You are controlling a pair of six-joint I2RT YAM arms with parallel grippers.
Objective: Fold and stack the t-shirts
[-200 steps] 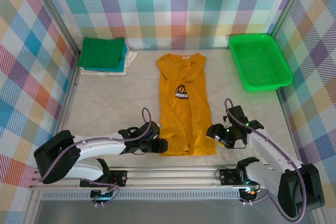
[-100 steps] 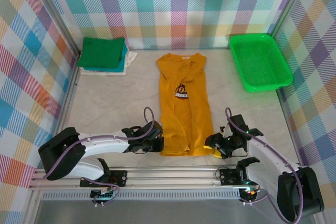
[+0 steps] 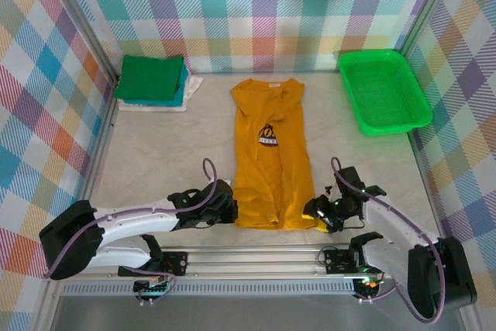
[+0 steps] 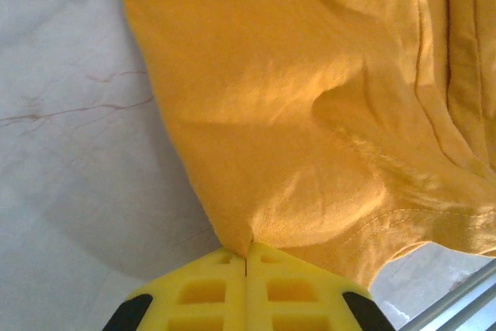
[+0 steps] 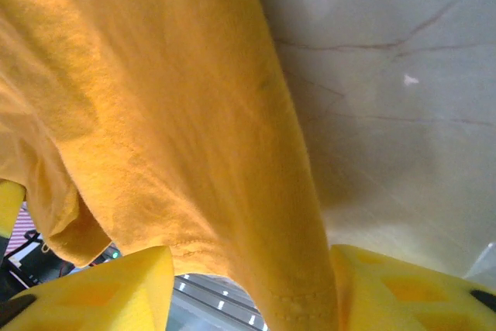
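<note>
Both tools at the yellow t-shirt [image 3: 271, 160] hem, near edge of bench [image 3: 170, 145].
Folded t-shirts [image 3: 151, 79], dark green on top, at bench far-left corner. Left tool [image 4: 246, 257] fingers pressed together, pinching the hem's left corner. Yellow t-shirt flat along bench middle, collar toward far edge. Right tool [image 5: 248, 284] fingers spread, hem's right corner between them. Green tray [image 3: 368, 53] at bench far-right corner.

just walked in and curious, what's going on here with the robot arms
Two robot arms are working on a mustard-yellow cloth t-shirt lying flat on the pale table, collar away from them. The left gripper is shut on its near-left hem corner; the right gripper has the near-right corner between open fingers. A pile of folded shirts, dark green on top, sits far left, a bright green plastic mesh tray far right.
</note>
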